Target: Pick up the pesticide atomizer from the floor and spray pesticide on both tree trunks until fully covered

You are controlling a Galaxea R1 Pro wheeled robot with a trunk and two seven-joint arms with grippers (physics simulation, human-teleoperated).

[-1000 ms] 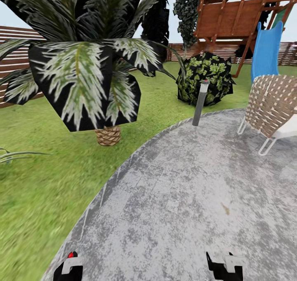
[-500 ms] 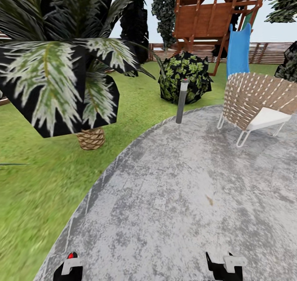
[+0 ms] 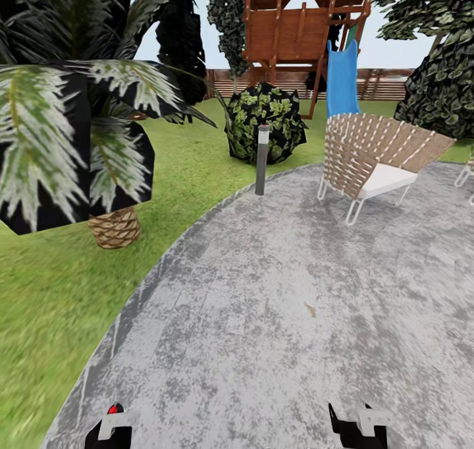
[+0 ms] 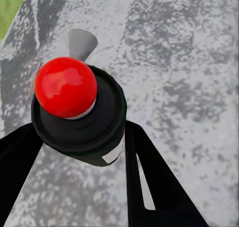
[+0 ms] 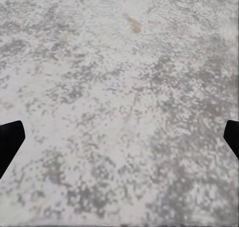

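Observation:
The pesticide atomizer (image 4: pixel 74 112), a black bottle with a red tip, sits between the black fingers (image 4: pixel 154 187) of my left gripper (image 4: pixel 79 152), which is shut on it. Its red tip (image 3: pixel 114 409) pokes up at the bottom left of the head view, above the left gripper (image 3: pixel 108 429). My right gripper (image 3: pixel 359 426) hangs open over the grey paving, and the right wrist view shows nothing between its wide-apart fingers (image 5: pixel 10 137). The garden lawn (image 3: pixel 52 291) lies to the left. The trees are in view.
I stand on a round grey paved patio (image 3: pixel 276 317). A broad striped-leaf plant (image 3: pixel 66 126) rises at the left on the lawn. Ahead stand a short bollard lamp (image 3: pixel 262 159), a dark bush (image 3: pixel 263 123), a woven chair (image 3: pixel 372 159) and a wooden play set with a blue slide (image 3: pixel 342 77).
The whole view has swung to the right, so the plant, lamp and chair slide left in the picture and the chair shows in full. Both grippers keep their pose.

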